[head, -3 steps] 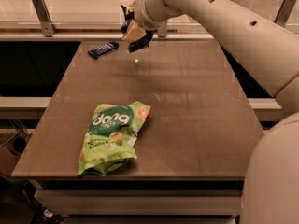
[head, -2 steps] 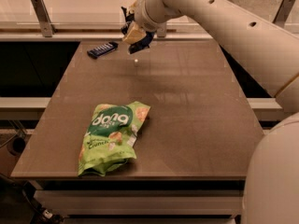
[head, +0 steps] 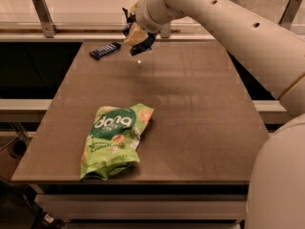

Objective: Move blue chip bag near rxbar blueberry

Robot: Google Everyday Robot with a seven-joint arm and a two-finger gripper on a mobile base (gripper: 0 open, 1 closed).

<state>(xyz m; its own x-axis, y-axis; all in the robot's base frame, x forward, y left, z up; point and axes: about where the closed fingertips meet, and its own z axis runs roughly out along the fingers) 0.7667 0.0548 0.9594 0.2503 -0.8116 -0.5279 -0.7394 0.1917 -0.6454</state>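
Note:
My gripper (head: 137,34) hangs over the far edge of the table, opening around the blue chip bag (head: 135,33). The bag shows a pale yellowish face with dark navy edges and is well above the tabletop. The rxbar blueberry (head: 105,50), a small flat dark blue bar, lies on the table at the far left, a short way left of and below the gripper. The bag and the bar are apart.
A large bright green snack bag (head: 114,140) lies on the brown table (head: 200,128) toward the front left. A rail with posts (head: 43,14) runs behind the table's far edge. My arm (head: 238,27) reaches in from the right.

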